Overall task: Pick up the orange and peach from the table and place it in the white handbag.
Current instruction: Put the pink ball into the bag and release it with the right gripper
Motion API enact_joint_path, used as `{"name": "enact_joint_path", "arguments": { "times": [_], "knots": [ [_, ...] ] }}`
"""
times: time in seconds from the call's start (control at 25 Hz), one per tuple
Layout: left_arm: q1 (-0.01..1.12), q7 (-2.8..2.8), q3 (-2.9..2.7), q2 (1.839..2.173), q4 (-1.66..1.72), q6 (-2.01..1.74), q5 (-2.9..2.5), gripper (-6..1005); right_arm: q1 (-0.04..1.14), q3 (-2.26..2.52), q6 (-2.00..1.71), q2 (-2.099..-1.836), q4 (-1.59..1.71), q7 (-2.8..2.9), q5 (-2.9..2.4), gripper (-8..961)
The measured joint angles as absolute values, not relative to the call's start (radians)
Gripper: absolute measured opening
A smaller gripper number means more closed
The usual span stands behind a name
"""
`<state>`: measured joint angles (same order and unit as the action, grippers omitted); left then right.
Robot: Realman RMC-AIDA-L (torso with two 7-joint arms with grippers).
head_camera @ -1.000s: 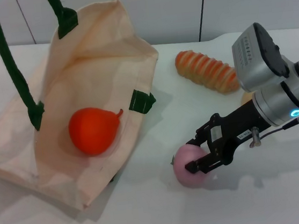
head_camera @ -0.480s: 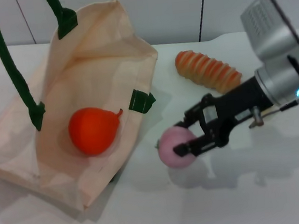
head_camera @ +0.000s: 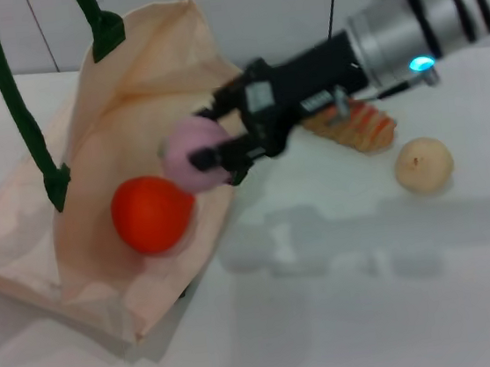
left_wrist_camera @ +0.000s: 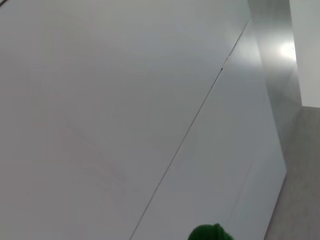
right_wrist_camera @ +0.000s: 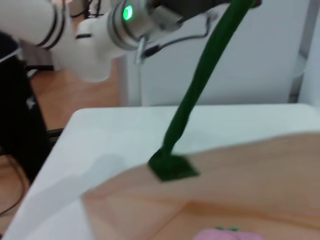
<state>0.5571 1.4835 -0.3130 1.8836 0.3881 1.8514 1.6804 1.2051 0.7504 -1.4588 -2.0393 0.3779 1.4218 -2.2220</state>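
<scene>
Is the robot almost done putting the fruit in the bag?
Nearly. The orange already lies inside the white handbag. The right gripper is holding the peach in the air over the bag's opening, so what's left is lowering it and letting go. The left gripper holds a green handle up out of view, above the bag.

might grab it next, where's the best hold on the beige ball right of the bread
Grip the beige ball across its widest middle, coming straight down from above. It is round with no handle, and it sits alone on the table, apart from the bread, so fingers should fit on either side. The right gripper is busy holding the peach.
</scene>
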Motion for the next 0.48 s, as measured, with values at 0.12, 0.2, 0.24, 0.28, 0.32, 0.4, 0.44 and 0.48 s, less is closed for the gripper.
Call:
{"name": "enact_joint_path", "arguments": {
  "times": [0.12, 0.2, 0.24, 0.28, 0.32, 0.4, 0.44, 0.48],
  "knots": [
    [0.562, 1.483, -0.314, 1.884, 0.388, 1.851, 1.678, 133, 1.267, 0.75, -1.368, -2.04, 0.318, 1.421, -2.208, 534],
    [0.568, 1.483, -0.314, 1.884, 0.388, 1.851, 1.674, 134, 1.304, 0.75, -1.301, -2.042, 0.288, 1.42, -2.196, 531],
    [0.57, 1.483, -0.314, 1.884, 0.388, 1.851, 1.674, 134, 1.316, 0.75, -1.274, -2.043, 0.275, 1.42, -2.188, 530],
    [0.573, 1.483, -0.315, 1.884, 0.388, 1.851, 1.673, 134, 1.327, 0.751, -1.243, -2.043, 0.264, 1.419, -2.175, 529],
    [0.576, 1.483, -0.317, 1.884, 0.388, 1.851, 1.673, 134, 1.336, 0.752, -1.214, -2.043, 0.255, 1.419, -2.164, 528],
    [0.581, 1.483, -0.32, 1.884, 0.388, 1.851, 1.672, 133, 1.353, 0.751, -1.163, -2.044, 0.233, 1.415, -2.151, 527],
    [0.583, 1.483, -0.322, 1.885, 0.388, 1.851, 1.671, 133, 1.358, 0.751, -1.148, -2.045, 0.226, 1.413, -2.148, 526],
    [0.584, 1.483, -0.322, 1.885, 0.388, 1.851, 1.671, 133, 1.368, 0.751, -1.114, -2.045, 0.209, 1.411, -2.144, 525]
  ]
}}
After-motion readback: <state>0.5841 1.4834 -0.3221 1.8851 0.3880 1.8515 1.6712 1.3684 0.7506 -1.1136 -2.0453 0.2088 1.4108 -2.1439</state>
